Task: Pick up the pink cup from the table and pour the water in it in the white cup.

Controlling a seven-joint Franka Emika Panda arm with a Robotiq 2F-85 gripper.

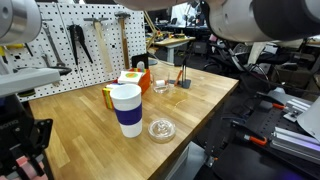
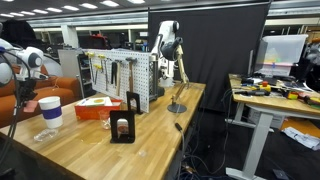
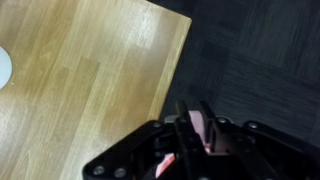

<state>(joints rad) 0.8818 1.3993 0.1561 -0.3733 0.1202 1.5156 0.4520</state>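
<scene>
The white cup with its dark-blue band stands upright on the wooden table; it also shows in an exterior view. My gripper is shut on the pink cup, of which only a pink strip shows between the dark fingers. In an exterior view the gripper hangs low over the near left edge of the table, close to the white cup. In the wrist view the table lies below, with its edge and dark floor to the right.
A clear glass dish lies beside the white cup and a clear drinking glass stands farther back. An orange box, a yellow-handled container, a pegboard of tools and a black stand are on the table.
</scene>
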